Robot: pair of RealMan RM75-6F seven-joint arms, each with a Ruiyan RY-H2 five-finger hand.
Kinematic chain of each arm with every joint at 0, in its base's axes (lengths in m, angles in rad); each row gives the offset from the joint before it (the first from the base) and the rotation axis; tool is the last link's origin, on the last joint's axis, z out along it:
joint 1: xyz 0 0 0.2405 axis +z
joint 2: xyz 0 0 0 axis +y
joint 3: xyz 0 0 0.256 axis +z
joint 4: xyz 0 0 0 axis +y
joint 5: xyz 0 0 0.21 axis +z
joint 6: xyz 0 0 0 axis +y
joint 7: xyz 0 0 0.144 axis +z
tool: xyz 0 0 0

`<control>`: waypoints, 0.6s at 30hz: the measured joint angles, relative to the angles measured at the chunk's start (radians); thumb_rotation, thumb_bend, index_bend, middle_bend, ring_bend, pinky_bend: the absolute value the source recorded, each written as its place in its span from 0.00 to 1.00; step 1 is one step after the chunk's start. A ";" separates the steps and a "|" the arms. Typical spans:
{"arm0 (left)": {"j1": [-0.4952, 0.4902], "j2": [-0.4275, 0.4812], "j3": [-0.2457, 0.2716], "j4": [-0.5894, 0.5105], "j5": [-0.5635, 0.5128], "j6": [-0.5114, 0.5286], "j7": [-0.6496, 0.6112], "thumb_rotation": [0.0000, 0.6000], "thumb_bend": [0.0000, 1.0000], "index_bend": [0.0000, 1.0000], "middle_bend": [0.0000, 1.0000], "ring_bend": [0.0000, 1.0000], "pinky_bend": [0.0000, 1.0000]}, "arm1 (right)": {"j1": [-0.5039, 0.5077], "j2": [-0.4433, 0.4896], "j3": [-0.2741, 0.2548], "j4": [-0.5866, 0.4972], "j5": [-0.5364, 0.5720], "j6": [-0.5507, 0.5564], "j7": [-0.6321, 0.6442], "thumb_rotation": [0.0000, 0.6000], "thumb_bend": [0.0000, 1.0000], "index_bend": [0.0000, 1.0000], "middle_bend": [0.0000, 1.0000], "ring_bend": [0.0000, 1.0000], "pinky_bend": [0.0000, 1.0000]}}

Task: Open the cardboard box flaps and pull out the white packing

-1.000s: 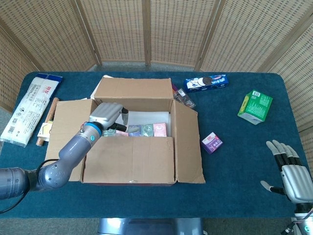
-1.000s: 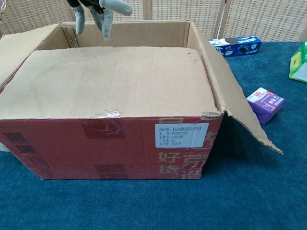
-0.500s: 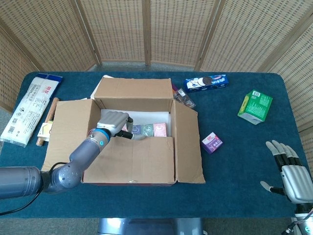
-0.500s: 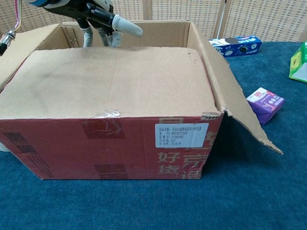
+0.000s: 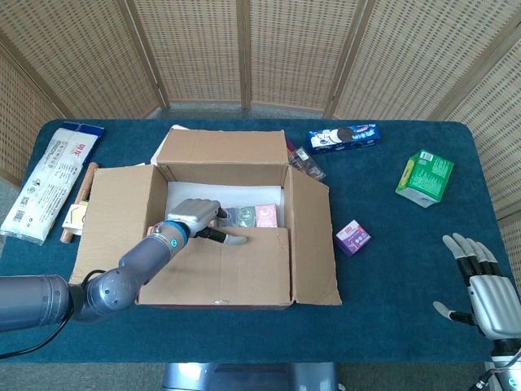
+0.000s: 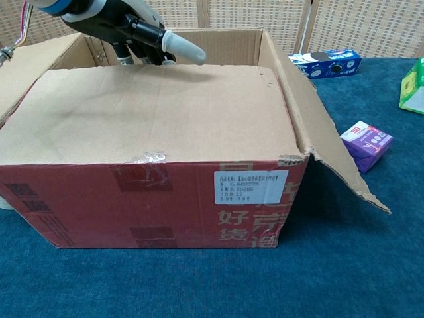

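The cardboard box point(image 5: 107, 220) stands mid-table with its left, right and back flaps folded out. The near flap point(image 5: 236, 269) point(image 6: 159, 112) still lies flat over the front half. My left hand point(image 5: 194, 215) point(image 6: 126, 30) is at that flap's far edge: its thumb lies on top of the flap and its fingers reach down behind the edge into the box. White packing point(image 5: 244, 195) shows at the back of the opening, behind a row of coloured packs point(image 5: 254, 215); the chest view hides it. My right hand point(image 5: 480, 285) rests open at the table's right front corner, holding nothing.
A blue cookie box point(image 5: 343, 137) and a dark snack pack point(image 5: 307, 163) lie behind the box's right flap. A purple box point(image 5: 352, 237) sits beside that flap and a green box point(image 5: 425, 177) further right. Long white packets point(image 5: 49, 179) lie at the left edge.
My left hand has come down and toward me from above the opening to the near flap's edge, its thumb now stretched over the flap. The right hand has not moved.
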 measured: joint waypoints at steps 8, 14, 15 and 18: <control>-0.022 0.041 0.025 -0.026 0.017 -0.057 -0.066 0.35 0.00 0.53 0.43 0.28 0.55 | -0.003 0.002 -0.002 -0.004 -0.009 0.008 0.001 1.00 0.00 0.00 0.00 0.00 0.00; -0.027 0.055 0.035 -0.035 0.042 -0.075 -0.108 0.35 0.00 0.53 0.43 0.27 0.55 | -0.005 0.004 -0.003 -0.005 -0.015 0.014 0.002 1.00 0.00 0.00 0.00 0.00 0.00; -0.025 0.059 0.033 -0.036 0.051 -0.083 -0.121 0.35 0.00 0.53 0.43 0.27 0.55 | -0.005 0.004 -0.003 -0.006 -0.016 0.015 0.003 1.00 0.00 0.00 0.00 0.00 0.00; -0.015 0.069 0.025 -0.038 0.076 -0.104 -0.158 0.34 0.00 0.53 0.42 0.25 0.53 | -0.006 0.005 -0.004 -0.006 -0.017 0.016 0.005 1.00 0.00 0.00 0.00 0.00 0.00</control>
